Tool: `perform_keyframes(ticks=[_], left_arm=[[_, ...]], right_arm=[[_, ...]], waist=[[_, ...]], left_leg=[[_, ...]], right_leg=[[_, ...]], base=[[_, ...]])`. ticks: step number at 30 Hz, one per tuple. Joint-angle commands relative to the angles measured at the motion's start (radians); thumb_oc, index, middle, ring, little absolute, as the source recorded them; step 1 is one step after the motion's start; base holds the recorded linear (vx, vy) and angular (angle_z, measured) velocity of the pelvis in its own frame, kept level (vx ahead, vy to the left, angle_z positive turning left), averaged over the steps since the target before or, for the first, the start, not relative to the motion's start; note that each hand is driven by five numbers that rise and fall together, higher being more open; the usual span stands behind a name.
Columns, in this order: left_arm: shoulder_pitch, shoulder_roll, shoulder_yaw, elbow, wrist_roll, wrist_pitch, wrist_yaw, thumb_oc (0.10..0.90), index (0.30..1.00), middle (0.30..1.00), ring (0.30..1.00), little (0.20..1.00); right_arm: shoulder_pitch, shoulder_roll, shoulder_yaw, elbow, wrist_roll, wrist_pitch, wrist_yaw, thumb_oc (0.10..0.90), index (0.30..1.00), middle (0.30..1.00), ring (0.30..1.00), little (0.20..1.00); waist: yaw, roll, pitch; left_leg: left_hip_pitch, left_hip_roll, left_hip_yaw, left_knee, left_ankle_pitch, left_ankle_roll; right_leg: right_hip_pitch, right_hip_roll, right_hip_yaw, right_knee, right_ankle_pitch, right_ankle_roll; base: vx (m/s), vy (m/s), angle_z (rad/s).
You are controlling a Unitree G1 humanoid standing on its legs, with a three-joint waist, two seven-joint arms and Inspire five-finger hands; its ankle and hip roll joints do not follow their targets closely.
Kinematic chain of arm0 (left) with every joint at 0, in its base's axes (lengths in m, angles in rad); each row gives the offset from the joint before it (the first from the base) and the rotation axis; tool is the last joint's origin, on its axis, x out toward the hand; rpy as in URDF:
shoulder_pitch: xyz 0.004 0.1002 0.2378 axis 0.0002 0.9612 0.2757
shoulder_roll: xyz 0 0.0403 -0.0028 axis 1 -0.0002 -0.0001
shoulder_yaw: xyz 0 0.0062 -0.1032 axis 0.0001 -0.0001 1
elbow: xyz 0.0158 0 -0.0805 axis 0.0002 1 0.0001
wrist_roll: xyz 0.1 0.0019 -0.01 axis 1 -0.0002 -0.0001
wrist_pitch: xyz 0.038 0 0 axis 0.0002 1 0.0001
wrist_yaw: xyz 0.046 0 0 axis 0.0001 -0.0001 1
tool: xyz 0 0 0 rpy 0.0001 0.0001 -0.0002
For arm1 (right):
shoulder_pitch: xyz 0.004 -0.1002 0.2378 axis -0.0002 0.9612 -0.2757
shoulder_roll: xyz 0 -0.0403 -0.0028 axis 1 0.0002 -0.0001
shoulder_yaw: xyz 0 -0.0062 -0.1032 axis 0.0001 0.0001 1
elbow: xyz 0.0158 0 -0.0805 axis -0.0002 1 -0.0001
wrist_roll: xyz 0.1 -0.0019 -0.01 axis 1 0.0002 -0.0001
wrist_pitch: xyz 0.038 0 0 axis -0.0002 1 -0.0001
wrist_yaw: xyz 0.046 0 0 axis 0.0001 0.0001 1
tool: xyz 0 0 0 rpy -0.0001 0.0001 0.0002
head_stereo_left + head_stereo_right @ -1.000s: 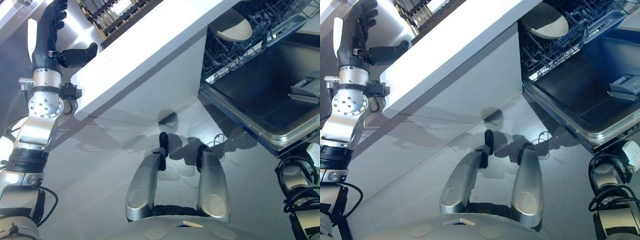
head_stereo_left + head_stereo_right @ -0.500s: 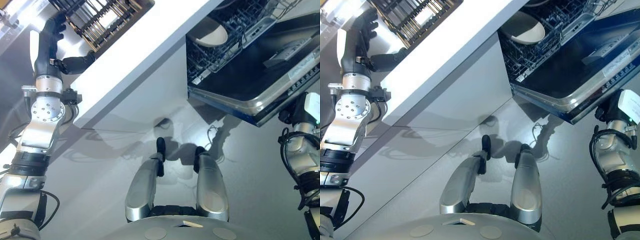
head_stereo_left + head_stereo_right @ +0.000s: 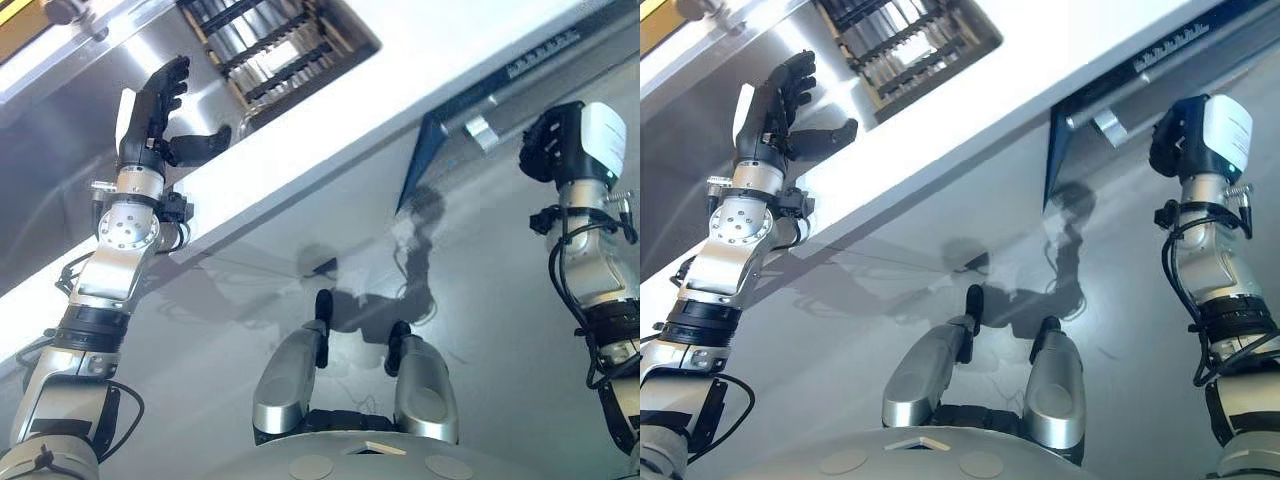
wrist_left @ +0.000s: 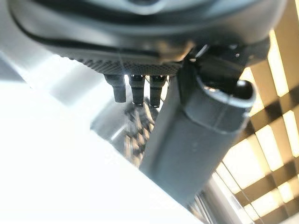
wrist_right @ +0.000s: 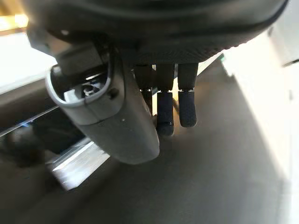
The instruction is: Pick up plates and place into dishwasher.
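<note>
Slatted dish rack (image 3: 275,50) in sink beside smooth white counter (image 3: 400,90)

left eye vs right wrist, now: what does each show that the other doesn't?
Left eye alone: the left hand, fingers straight and holding nothing, raised beside the white counter, with a dish rack set in the sink. Right wrist alone: the right hand's fingers from close, relaxed and empty, over a dark surface. Both: the right hand, near the dishwasher's dark edge.
</note>
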State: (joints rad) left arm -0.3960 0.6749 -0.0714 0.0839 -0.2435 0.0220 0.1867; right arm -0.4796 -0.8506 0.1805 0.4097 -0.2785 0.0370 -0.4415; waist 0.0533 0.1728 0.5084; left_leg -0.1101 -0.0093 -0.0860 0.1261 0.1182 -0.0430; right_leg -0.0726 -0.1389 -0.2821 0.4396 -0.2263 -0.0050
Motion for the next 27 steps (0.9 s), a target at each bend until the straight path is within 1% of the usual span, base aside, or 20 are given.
perform_keyframes(ticks=[1,5,7,10,11,12,13,16,17,20,24,26,27], left_arm=[[0.087,0.056,0.025,-0.057,0.05,-0.055,-0.002,0.8,0.9,0.9,0.9,0.9],[0.126,0.044,0.034,-0.075,0.063,-0.051,-0.017,0.8,0.9,0.9,0.9,0.9],[0.144,0.036,0.037,-0.08,0.07,-0.05,-0.022,0.8,0.9,0.9,0.9,0.9],[0.174,0.024,0.048,-0.082,0.081,-0.058,-0.024,0.8,0.9,0.9,0.9,0.9],[0.174,0.025,0.047,-0.082,0.081,-0.058,-0.024,0.8,0.9,0.9,0.9,0.9],[0.19,0.019,0.064,-0.08,0.086,-0.068,-0.016,0.8,0.9,0.9,0.9,0.9],[0.201,0.017,0.074,-0.077,0.092,-0.079,-0.012,0.8,0.9,0.9,0.9,0.9],[0.211,0.017,0.095,-0.075,0.101,-0.096,0.006,0.8,0.9,0.9,0.9,0.9],[0.215,0.018,0.106,-0.075,0.101,-0.106,0.016,0.8,0.9,0.9,0.9,0.9],[0.217,0.021,0.129,-0.074,0.111,-0.13,0.019,0.8,0.9,0.9,0.9,0.9],[0.213,0.024,0.164,-0.073,0.121,-0.145,0.031,0.8,0.9,0.9,0.9,0.9],[0.216,0.021,0.179,-0.068,0.12,-0.154,0.037,0.8,0.9,0.9,0.9,0.9],[0.218,0.012,0.193,-0.065,0.128,-0.156,0.04,0.8,0.9,0.9,0.9,0.9]], right_arm=[[-0.157,0.066,0.073,-0.051,-0.046,-0.108,-0.008,0.1,0.3,0.3,0.3,0.2],[-0.081,0.08,0.042,-0.064,-0.038,-0.086,-0.019,0.1,0.3,0.3,0.3,0.2],[-0.035,0.087,0.011,-0.079,-0.026,-0.084,-0.046,0.1,0.3,0.3,0.3,0.2],[0.041,0.099,-0.066,-0.118,-0.012,-0.089,-0.095,0.1,0.3,0.3,0.3,0.2],[0.044,0.099,-0.068,-0.12,-0.012,-0.088,-0.095,0.1,0.3,0.3,0.3,0.2],[0.086,0.097,-0.122,-0.144,-0.006,-0.099,-0.124,0.1,0.3,0.3,0.3,0.2],[0.131,0.092,-0.169,-0.167,-0.002,-0.107,-0.131,0.1,0.3,0.3,0.3,0.2],[0.198,0.086,-0.241,-0.188,0.005,-0.122,-0.153,0.1,0.3,0.3,0.3,0.2],[0.236,0.083,-0.278,-0.201,0.022,-0.132,-0.162,0.1,0.3,0.3,0.3,0.2],[0.291,0.094,-0.347,-0.215,0.053,-0.145,-0.173,0.1,0.3,0.3,0.3,0.2],[0.359,0.14,-0.428,-0.234,0.108,-0.152,-0.19,0.1,0.3,0.3,0.3,0.2],[0.385,0.166,-0.451,-0.244,0.133,-0.146,-0.188,0.1,0.3,0.3,0.3,0.2],[0.409,0.198,-0.47,-0.249,0.16,-0.142,-0.17,0.1,0.3,0.3,0.3,0.2]], waist=[[0.046,-0.124,-0.229],[0.047,-0.14,-0.27],[0.043,-0.147,-0.286],[0.028,-0.155,-0.304],[0.03,-0.155,-0.305],[0.011,-0.159,-0.313],[0.005,-0.164,-0.324],[-0.014,-0.17,-0.34],[-0.025,-0.173,-0.35],[-0.041,-0.179,-0.365],[-0.07,-0.182,-0.388],[-0.08,-0.182,-0.394],[-0.091,-0.183,-0.399]], left_leg=[[0.065,-0.088,0.023,0.027,-0.155,0.072],[0.096,-0.09,0.03,-0.002,-0.163,0.084],[0.11,-0.091,0.034,-0.015,-0.167,0.089],[0.135,-0.088,0.045,-0.044,-0.17,0.094],[0.136,-0.088,0.046,-0.045,-0.17,0.095],[0.146,-0.086,0.052,-0.061,-0.17,0.096],[0.158,-0.083,0.06,-0.078,-0.168,0.096],[0.173,-0.079,0.075,-0.106,-0.162,0.094],[0.178,-0.077,0.084,-0.118,-0.159,0.093],[0.185,-0.075,0.102,-0.141,-0.145,0.093],[0.199,-0.074,0.126,-0.167,-0.14,0.093],[0.203,-0.073,0.135,-0.173,-0.14,0.093],[0.208,-0.072,0.145,-0.179,-0.14,0.093]], right_leg=[[0.048,0.02,0.109,-0.182,0.125,0.052],[0.072,0.017,0.116,-0.218,0.142,0.069],[0.082,0.016,0.122,-0.231,0.148,0.076],[0.09,0.017,0.136,-0.249,0.158,0.088],[0.09,0.017,0.137,-0.25,0.159,0.088],[0.09,0.018,0.148,-0.26,0.166,0.096],[0.094,0.021,0.159,-0.271,0.173,0.102],[0.096,0.026,0.174,-0.29,0.185,0.11],[0.095,0.028,0.18,-0.299,0.193,0.114],[0.092,0.032,0.19,-0.314,0.218,0.118],[0.089,0.039,0.209,-0.328,0.236,0.122],[0.087,0.041,0.217,-0.332,0.239,0.123],[0.088,0.044,0.224,-0.34,0.241,0.123]], base=[[0.12,0.101,0.12],[0.14,0.14,0.08],[0.08,0.123,0.0],[0.04,0.114,0.02],[0.01,0.11,0.02],[0.0,0.116,0.04],[-0.01,0.141,0.06],[-0.02,0.077,-0.03],[-0.06,0.06,-0.07],[-0.04,0.05,-0.12],[-0.02,0.052,-0.21],[-0.03,0.053,-0.16],[-0.03,0.048,-0.16]])
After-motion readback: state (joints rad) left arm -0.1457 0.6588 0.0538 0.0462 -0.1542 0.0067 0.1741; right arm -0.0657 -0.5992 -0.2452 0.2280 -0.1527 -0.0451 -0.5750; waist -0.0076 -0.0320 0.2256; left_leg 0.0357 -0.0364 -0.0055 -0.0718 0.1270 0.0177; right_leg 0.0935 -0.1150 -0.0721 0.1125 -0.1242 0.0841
